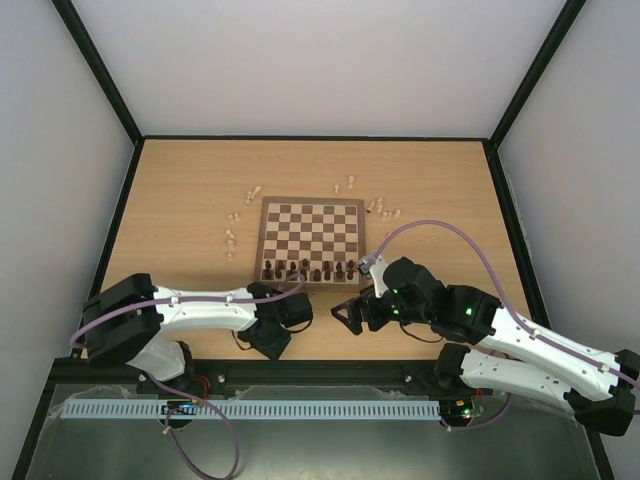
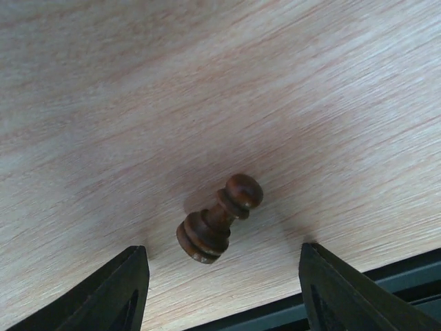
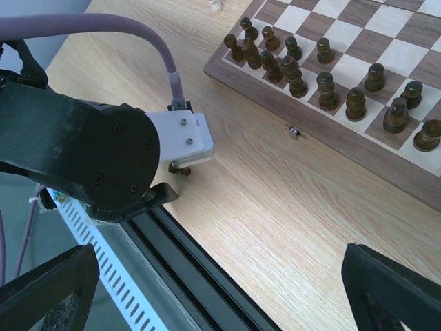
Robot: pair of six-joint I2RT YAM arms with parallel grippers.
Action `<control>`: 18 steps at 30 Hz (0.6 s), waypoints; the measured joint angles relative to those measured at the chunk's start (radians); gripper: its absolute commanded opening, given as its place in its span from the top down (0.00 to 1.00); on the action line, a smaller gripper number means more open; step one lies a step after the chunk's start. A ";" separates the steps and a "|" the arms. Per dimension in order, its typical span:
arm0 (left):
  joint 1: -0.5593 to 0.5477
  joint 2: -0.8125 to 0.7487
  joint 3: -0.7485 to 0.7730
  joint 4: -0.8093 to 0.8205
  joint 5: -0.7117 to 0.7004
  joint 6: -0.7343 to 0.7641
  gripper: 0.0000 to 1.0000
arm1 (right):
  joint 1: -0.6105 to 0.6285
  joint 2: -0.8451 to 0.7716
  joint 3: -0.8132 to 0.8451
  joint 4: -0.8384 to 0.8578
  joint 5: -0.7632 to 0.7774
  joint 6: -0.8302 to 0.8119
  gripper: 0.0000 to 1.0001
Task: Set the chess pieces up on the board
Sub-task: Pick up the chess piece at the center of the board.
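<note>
While dark chess pieces point(image 1: 305, 269) line the board's point(image 1: 312, 225) near edge, left jaws apart around a pawn point(image 2: 217, 221), right jaws wide.

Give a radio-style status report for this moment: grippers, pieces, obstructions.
Left gripper open, straddling dark pawn on table; right gripper open, empty. Dark pieces on board's near rows; pale pieces off-board. Nothing blocking the pawn.

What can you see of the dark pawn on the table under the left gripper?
The dark pawn is turned brown wood with a glossy finish. It has a round head, a collar, a narrow neck and a ringed base. It rests on the light wood tabletop near the front edge, apparently on its side, though the angle leaves that unsure. The fingers of the left gripper stand open on either side, not touching it.
</note>
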 measured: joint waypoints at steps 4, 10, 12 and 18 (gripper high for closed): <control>0.000 0.024 0.024 -0.002 -0.016 0.008 0.37 | 0.000 -0.002 0.000 0.000 0.000 0.000 0.03; 0.014 0.075 0.074 -0.008 -0.038 0.025 0.39 | 0.000 -0.005 0.000 0.000 0.000 0.000 0.03; 0.019 0.083 0.082 -0.010 -0.040 0.036 0.43 | 0.000 -0.008 0.000 0.000 0.000 0.000 0.03; 0.023 0.086 0.084 -0.014 -0.038 0.041 0.56 | 0.000 -0.014 0.000 0.000 0.000 0.000 0.03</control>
